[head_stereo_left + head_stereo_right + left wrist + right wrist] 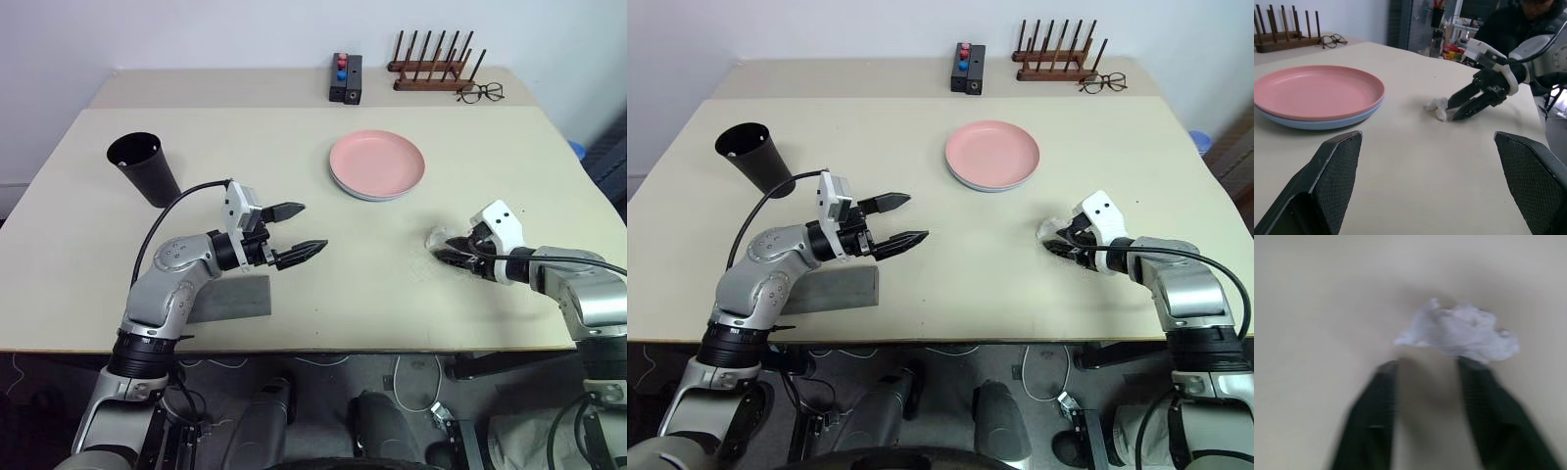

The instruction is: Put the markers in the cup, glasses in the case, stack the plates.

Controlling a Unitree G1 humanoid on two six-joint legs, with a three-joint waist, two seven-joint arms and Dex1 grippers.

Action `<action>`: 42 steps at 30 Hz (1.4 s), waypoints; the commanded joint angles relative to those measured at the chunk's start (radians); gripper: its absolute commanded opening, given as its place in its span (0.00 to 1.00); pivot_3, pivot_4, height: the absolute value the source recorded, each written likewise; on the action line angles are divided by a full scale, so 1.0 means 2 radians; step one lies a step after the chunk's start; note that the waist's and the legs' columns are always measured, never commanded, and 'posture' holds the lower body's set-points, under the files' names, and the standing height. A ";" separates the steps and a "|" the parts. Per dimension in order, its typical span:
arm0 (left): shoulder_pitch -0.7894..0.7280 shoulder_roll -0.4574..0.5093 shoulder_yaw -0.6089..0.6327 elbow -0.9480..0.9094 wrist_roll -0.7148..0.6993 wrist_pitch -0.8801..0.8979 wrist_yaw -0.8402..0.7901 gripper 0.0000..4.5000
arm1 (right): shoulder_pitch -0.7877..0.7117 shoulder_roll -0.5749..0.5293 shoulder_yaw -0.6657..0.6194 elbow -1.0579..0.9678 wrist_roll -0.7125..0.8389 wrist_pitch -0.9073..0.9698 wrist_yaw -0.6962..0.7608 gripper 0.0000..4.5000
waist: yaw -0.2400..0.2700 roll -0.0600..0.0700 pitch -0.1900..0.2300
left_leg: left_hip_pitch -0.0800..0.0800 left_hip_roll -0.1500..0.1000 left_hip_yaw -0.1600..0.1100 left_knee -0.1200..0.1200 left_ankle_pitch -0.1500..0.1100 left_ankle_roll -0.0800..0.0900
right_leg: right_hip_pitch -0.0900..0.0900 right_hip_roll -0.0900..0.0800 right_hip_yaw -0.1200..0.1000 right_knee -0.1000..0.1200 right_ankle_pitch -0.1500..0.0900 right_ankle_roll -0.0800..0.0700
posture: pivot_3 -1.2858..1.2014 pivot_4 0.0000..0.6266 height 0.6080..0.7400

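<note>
Cup [144, 167] upright at the table's [294, 274] far left. Grey case [233, 300] lid down at the near edge, partly under the left arm. Left gripper [302, 231] hovers above the table, fingers wide apart, empty. Pink plate [377, 161] stacked on the blue plate [1317, 122], center-far. Right gripper [1458, 109] low at the table, fingers [1376, 426] a little apart, tips at a crumpled white tissue [1462, 333], not clamped. Wire spectacles [479, 93] beside a wooden rack [434, 67] at the far right.

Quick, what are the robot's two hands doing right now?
Left gripper: jaws open, holding nothing.
Right gripper: jaws open at a crumpled white tissue, not gripping it.
</note>
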 commanded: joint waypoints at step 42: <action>-0.011 0.001 0.011 -0.012 -0.006 -0.005 0.002 1.00 | -0.090 0.029 -0.005 0.062 -0.022 -0.098 -0.005 0.02 | -0.001 0.000 0.000 | 0.000 0.000 0.000 0.000 0.000 0.000 | 0.000 0.000 0.000 -0.001 0.000 0.000 | 0.52 0.24 1.00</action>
